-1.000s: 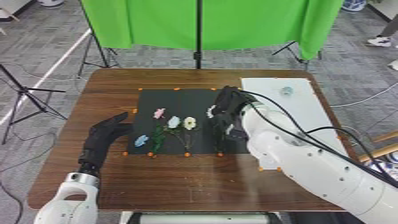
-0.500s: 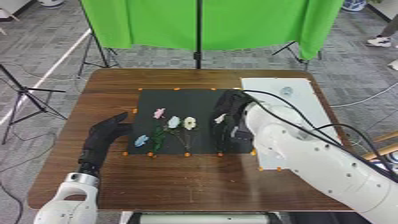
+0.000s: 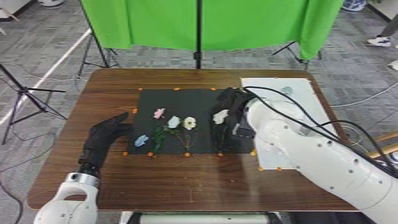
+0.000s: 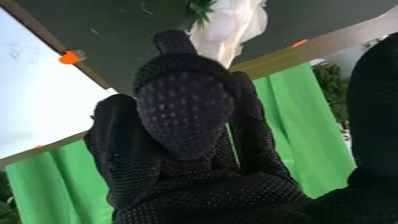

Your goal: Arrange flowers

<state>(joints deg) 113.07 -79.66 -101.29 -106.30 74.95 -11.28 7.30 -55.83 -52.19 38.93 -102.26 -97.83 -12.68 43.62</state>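
Brown counter (image 3: 191,185) below, settle the rightmost white flower (image 3: 220,117) slowly, without crushing it; whether the right hand (image 3: 234,102) grips it, I cannot tell.

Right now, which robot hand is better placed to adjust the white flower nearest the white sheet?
Right, probably: the right robot hand is at that flower; the left hand is across the mat.

1. The mat (image 3: 188,100) lies on the table (image 3: 187,185).
2. One flower (image 3: 141,141) lies near the mat's left edge.
3. Three flowers (image 3: 174,122) lie just left of the mat's centre.
4. Another flower (image 3: 220,117) is over the mat's right part.
5. The sheet (image 3: 265,86) lies right of the mat.
6. The curtain (image 3: 151,25) hangs behind the mat.
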